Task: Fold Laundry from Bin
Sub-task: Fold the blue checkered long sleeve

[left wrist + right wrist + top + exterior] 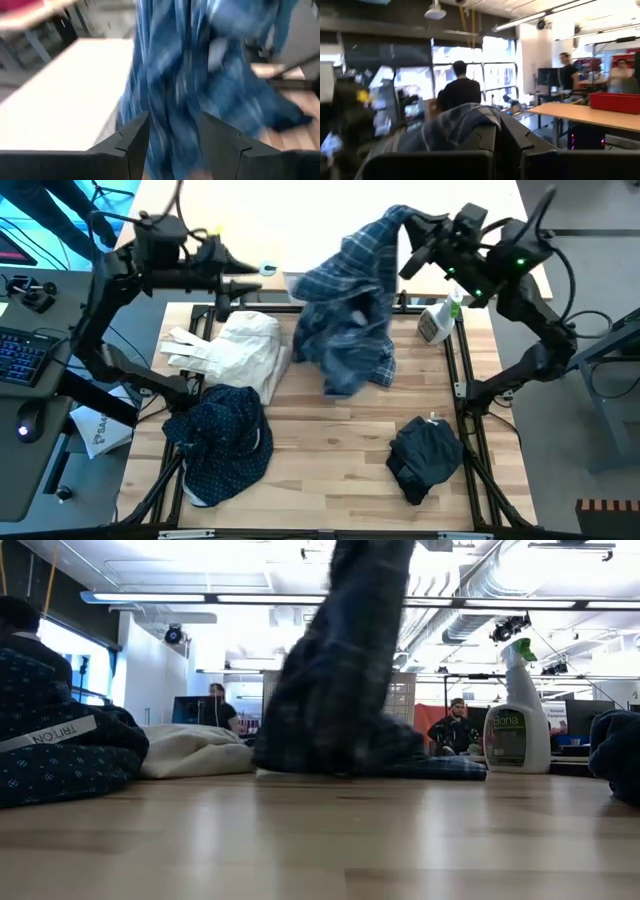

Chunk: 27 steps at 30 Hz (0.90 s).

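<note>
I have the plaid shirt (352,290) pinched in the right end effector (408,240), which is closed on a bunch of its cloth and raised above the bench's far edge, so the shirt hangs down with its lower part heaped on the bench (330,450) near the middle of that edge. I judge this as the step of lifting one garment clear and opening it out before any fold is made. The left end effector (262,278) is up at the far edge beside the shirt, fingers parted with nothing between them that I can make out. The next move, as I see it, calls for that left end effector to take a second hold on the hanging cloth, an edge or corner, so the two can spread the shirt flat on bare wood. The dotted navy shirt (222,442) lies at the near left corner and the plain dark navy piece (424,458) towards the near right; the cream cloth bag (240,350) sits left of centre, and a spray bottle (440,320) stands at the far right. I cannot pick out the bin with certainty. The left wrist view shows the blue folds just beyond the parted fingers (132,142), which the high view hides; the right wrist view shows cloth bunched at its own end effector, and the low view shows the shirt's foot resting on the bench.
</note>
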{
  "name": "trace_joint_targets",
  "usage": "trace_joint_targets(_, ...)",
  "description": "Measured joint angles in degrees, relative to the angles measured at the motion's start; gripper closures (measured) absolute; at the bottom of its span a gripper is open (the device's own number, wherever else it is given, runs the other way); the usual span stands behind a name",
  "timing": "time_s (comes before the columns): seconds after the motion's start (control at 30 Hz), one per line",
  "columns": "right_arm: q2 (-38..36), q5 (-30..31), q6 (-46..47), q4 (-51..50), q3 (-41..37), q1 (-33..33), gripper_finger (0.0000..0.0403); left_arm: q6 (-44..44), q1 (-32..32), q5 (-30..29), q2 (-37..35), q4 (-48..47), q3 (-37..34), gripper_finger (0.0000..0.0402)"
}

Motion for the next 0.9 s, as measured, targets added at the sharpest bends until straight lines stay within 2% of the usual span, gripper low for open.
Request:
trace_joint_targets(0.07, -0.06, 0.19, -0.13, 0.81, 0.0, 0.2, 0.0401, -0.44, -0.88, 0.97, -2.31, 2.15, -5.91, 0.0248)
trace_joint_targets(0.17, 0.18, 0.21, -0.66, 2.29, -0.04, 0.2, 0.0401, -3.18, -3.82, 1.18, -6.23, 13.69, -18.87, 0.0262)
trace_joint_targets(0.33, 1.67, 0.62, -0.9, 5.0, -0.02, -0.6, 0.0402, -9.15, -8.73, -2.33, -10.07, 46.25, -41.94, 0.0285)
trace_joint_targets(0.43, 2.76, 0.73, -0.9, 6.65, -0.04, -1.47, 0.0402, -11.23, -10.95, -0.96, -8.38, 66.32, -52.29, 0.029)
trace_joint_targets(0.5, 3.22, 0.47, -0.88, 8.25, -0.04, -2.1, 0.0402, -11.87, -12.5, 1.4, -5.45, 76.06, -56.8, 0.029)
trace_joint_targets(0.6, 3.42, -2.19, -0.91, 11.19, -0.04, -2.96, 0.0402, -11.89, -14.38, 5.73, -0.4, 84.08, -58.53, 0.0289)
trace_joint_targets(0.67, 3.42, -5.07, -0.91, 14.02, -0.04, -3.17, 0.0402, -11.83, -15.71, 5.86, 2.8, 87.42, -57.46, 0.0289)
trace_joint_targets(0.83, 3.42, -12.4, -1.53, 25.87, -0.04, -2.68, 0.0402, -5.69, -17.79, 5.25, 9.85, 88.79, -49.22, 0.0289)
trace_joint_targets(0.9, 3.42, -13.19, -1.95, 32.77, -0.04, -2.34, 0.0402, -2.46, -18.18, 5.2, 11.42, 87.66, -44.54, 0.0289)
